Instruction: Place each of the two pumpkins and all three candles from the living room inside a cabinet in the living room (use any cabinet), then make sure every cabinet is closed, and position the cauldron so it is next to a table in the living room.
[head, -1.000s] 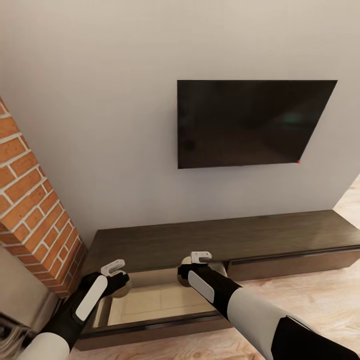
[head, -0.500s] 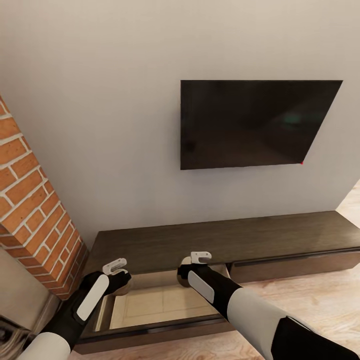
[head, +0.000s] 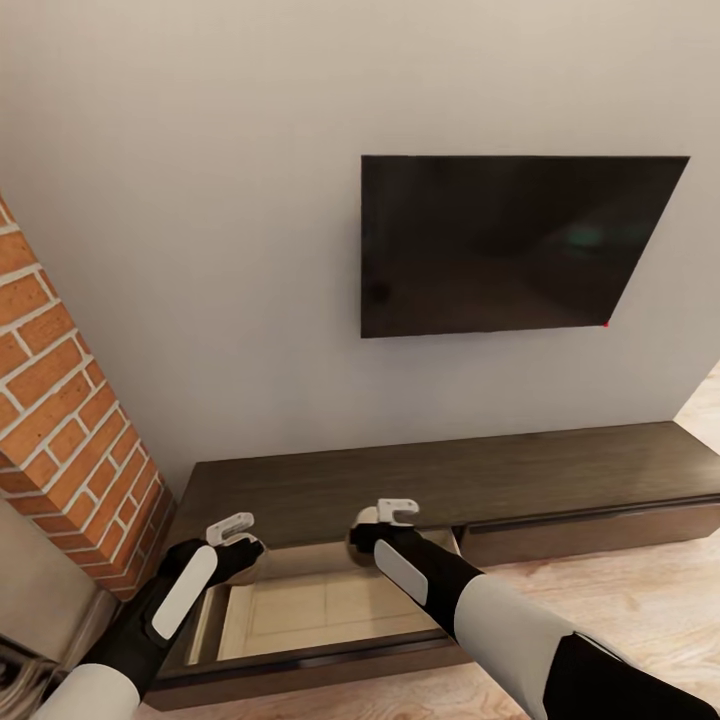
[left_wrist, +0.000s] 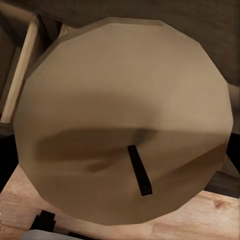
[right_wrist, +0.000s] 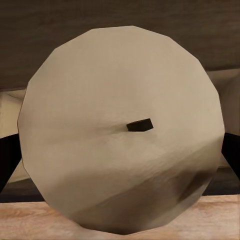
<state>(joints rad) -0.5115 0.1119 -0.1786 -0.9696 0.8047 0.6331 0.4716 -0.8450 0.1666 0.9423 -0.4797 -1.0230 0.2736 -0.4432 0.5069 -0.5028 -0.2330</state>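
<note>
Candles (left_wrist: 120, 120) (right_wrist: 120, 130), unlabelled, one pinched by each arm's fingers above the open cabinet (head: 300, 610).

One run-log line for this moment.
left gripper: holds candle | right gripper: holds candle | both over open cabinet drawer

You are seeing two pale beige candles (left_wrist: 120, 120) (right_wrist: 120, 130) showing black wicks, a dark brown wood cabinet (head: 440, 480), and red brick (head: 60, 420).
</note>
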